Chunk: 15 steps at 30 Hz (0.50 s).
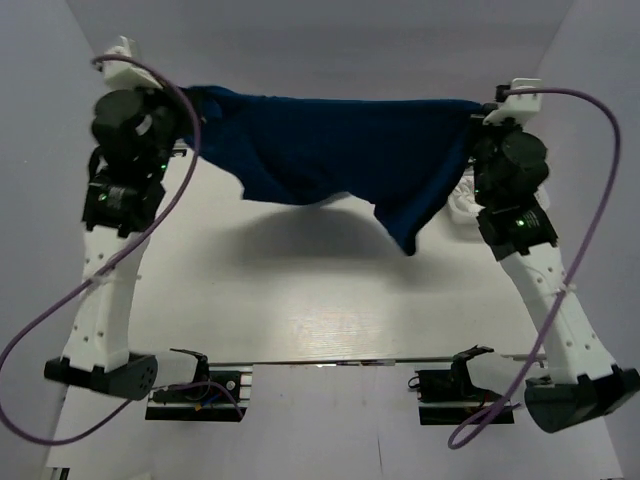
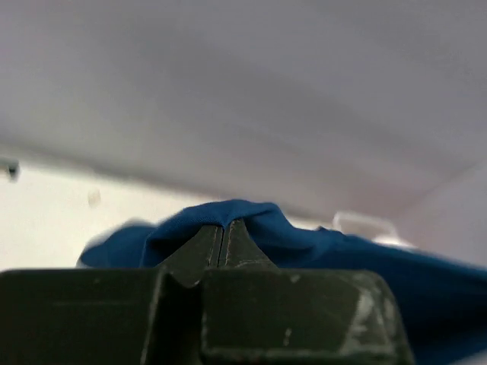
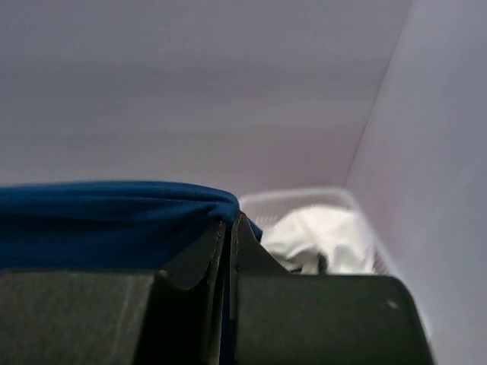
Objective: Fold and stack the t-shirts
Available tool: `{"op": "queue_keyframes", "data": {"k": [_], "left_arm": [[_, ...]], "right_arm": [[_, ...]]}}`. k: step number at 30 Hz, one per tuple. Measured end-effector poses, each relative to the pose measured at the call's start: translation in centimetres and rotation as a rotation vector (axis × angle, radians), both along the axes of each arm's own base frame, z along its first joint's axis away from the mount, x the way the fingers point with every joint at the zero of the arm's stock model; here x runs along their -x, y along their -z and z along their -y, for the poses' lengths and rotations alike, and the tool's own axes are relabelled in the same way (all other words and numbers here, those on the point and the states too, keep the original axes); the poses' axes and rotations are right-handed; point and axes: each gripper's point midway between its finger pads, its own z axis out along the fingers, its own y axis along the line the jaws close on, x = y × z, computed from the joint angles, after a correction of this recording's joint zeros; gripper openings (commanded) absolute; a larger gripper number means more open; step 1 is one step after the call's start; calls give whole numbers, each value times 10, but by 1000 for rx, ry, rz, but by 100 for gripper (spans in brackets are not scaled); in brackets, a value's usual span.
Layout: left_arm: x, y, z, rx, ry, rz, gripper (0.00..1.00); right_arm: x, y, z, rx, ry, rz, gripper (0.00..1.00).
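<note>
Top external view, far left: the left arm (image 1: 110,260) stands tall with a purple cable (image 1: 190,150) looping off it, and up at its tip the left gripper (image 1: 188,97) is clenched on one end of the navy t-shirt (image 1: 350,150). The left wrist view confirms it. The two dark fingers (image 2: 202,243) are pressed flat together with a hump of blue cloth (image 2: 304,243) bunched over and behind their tips.

Moving to the middle, the shirt hangs in the air, well above the white table (image 1: 320,320), strung between both arms like washing on a line. The top edge runs nearly straight and taut from one pincer to the other. Below it the fabric sags unevenly. It is short and rippled on the left, scooped through the centre, and drops to one long pointed tail right of centre. The side facing the camera reads as solid deep blue, with soft folds. A grey shadow (image 1: 320,235) lies on the table underneath.

On to the right side, where the right gripper (image 1: 480,110) is also clamped on the shirt's other end. In the right wrist view its fingers (image 3: 202,251) meet tightly, and a smooth band of navy cloth (image 3: 99,220) stretches away to the left from the pinch.

Far right, beyond those fingers, the white basket (image 3: 297,195) sits by the wall, and a crumpled white t-shirt (image 3: 319,236) is heaped inside it. From above only a pale patch of it (image 1: 465,200) peeks out beside the right arm.
</note>
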Motion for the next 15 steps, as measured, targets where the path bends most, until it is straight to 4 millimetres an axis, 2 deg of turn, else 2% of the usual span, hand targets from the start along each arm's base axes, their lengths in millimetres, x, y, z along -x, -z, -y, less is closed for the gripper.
{"op": "queue_keyframes", "data": {"k": [1, 4, 9, 12, 15], "left_arm": [[13, -27, -6, -1, -14, 65, 0], [54, -90, -22, -8, -43, 227, 0], [124, -167, -38, -19, -54, 458, 0], [157, -189, -44, -29, -46, 547, 0], [177, -199, -46, -37, -38, 595, 0]], "right_arm": [[9, -19, 4, 6, 5, 46, 0], [36, -63, 14, 32, 10, 157, 0], [78, -120, 19, 75, -30, 296, 0], [105, -146, 19, 87, -74, 373, 0], [124, -160, 17, 100, -112, 418, 0]]}}
